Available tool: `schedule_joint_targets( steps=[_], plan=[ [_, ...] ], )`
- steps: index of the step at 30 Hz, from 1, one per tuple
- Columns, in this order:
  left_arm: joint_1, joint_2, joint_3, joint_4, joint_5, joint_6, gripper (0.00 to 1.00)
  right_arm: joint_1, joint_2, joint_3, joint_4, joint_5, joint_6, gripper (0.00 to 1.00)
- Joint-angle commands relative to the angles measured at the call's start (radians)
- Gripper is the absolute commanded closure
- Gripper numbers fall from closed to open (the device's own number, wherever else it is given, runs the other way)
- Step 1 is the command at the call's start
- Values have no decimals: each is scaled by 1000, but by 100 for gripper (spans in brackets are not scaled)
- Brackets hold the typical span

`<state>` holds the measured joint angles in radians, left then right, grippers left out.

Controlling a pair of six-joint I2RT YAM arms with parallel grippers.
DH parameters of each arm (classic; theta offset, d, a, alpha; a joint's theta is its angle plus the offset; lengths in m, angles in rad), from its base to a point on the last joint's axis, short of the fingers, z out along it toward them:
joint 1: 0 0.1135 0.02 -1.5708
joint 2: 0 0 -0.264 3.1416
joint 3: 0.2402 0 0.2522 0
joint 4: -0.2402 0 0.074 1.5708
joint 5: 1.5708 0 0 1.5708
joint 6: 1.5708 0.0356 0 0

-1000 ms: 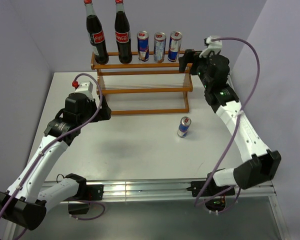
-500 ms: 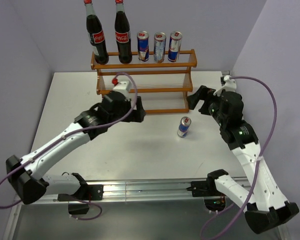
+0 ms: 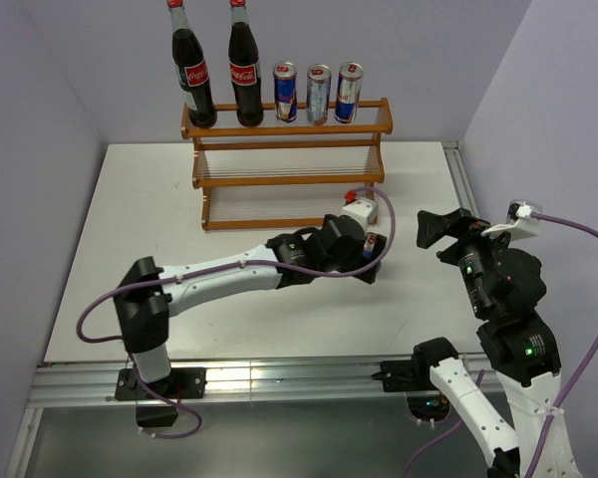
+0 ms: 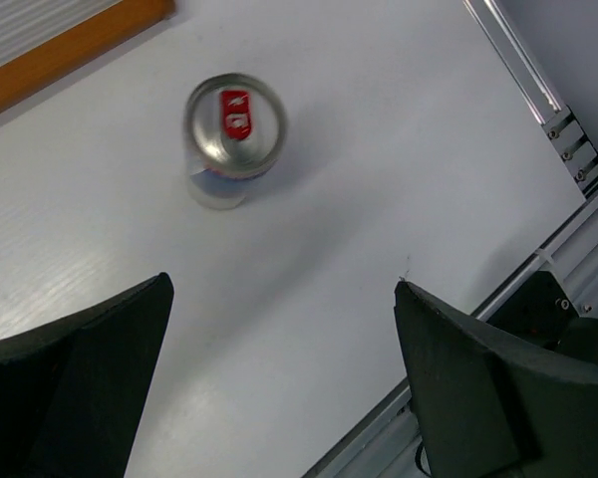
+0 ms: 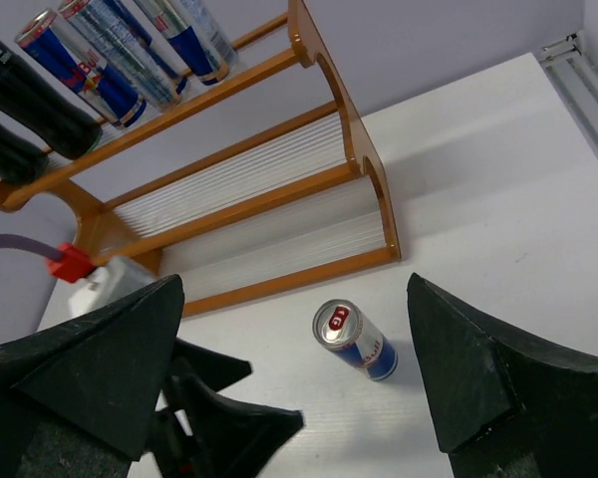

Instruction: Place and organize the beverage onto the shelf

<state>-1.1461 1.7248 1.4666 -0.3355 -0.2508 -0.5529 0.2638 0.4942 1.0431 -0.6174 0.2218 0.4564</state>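
From above, the shelf [image 3: 284, 139] stands at the upper centre of the frame with two bottles [image 3: 219, 70] and three cans [image 3: 319, 93] lined up on its top tier. A loose can [image 3: 375, 243] stands upright on the surface [image 3: 130, 249] just in front of the shelf's right end, half hidden behind the left gripper [image 3: 367, 261]. The right gripper [image 3: 439, 227] hangs to the right of it, apart from everything. The left wrist view looks down on the can's lid in the upper left of the frame, with the left gripper's fingers spread wide at the bottom corners, holding nothing and short of the can. The right wrist view shows the can low at centre, standing free, between that gripper's equally spread, empty fingers. The can looks light, smooth and thin-walled, so it probably slips or dents under a hard squeeze and tips easily. A grip across the middle of its body seems safest.
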Motion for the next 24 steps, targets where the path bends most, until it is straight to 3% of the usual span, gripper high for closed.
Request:
schedule_joint_targets(
  steps=[1, 10, 15, 24],
  plan=[
    [-33, 102, 119, 52, -45, 33, 1, -3, 6, -12, -24, 24, 15, 0],
    [-43, 225, 207, 70, -199, 94, 0, -3, -9, -22, 1, -36, 21, 0],
    [-38, 268, 212, 134, -214, 146, 1, -3, -29, -29, 18, -41, 25, 0],
    [-17, 343, 248, 196, -192, 174, 19, -3, -20, -38, 28, -101, 24, 0]
  ],
)
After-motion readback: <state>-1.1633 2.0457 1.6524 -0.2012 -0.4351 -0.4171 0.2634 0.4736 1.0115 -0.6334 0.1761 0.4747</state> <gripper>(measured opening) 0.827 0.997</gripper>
